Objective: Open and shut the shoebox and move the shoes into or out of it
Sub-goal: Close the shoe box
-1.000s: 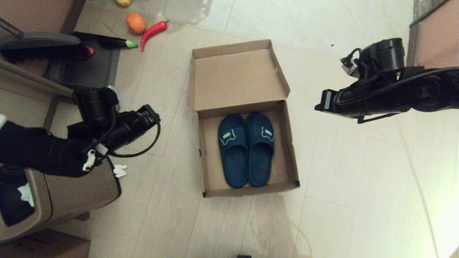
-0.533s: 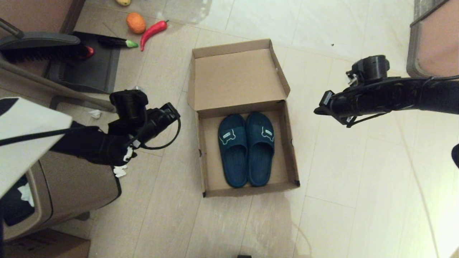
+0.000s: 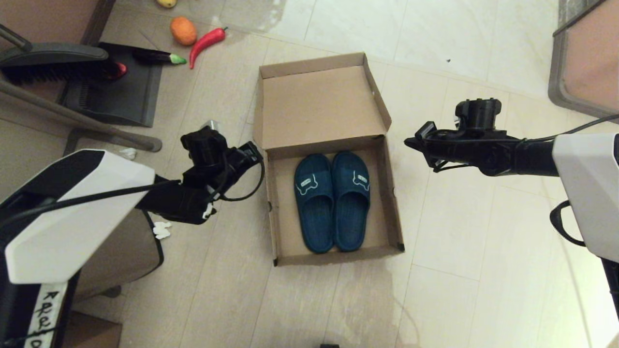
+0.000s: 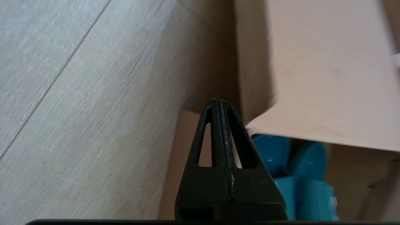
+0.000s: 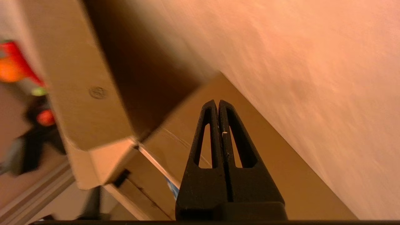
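The brown cardboard shoebox stands open on the floor, its hinged lid tilted up at the back. The two navy slide shoes lie side by side inside, toes toward the lid. My left gripper is shut and empty, just outside the box's left wall near the hinge. In the left wrist view its tips point at that corner, with the shoes beyond. My right gripper is shut and empty, a little off the box's right side. Its tips face the shoebox's outer wall.
A brown trash bin stands under my left arm, with a paper scrap beside it. A dustpan, a brush, an eggplant, a red chili and an orange fruit lie far left. Furniture fills the far right corner.
Both arms have swung in toward the shoebox. The left gripper moved right to the box's left hinge corner, and the right gripper moved left and nearer the right wall. Box and shoes stayed put.
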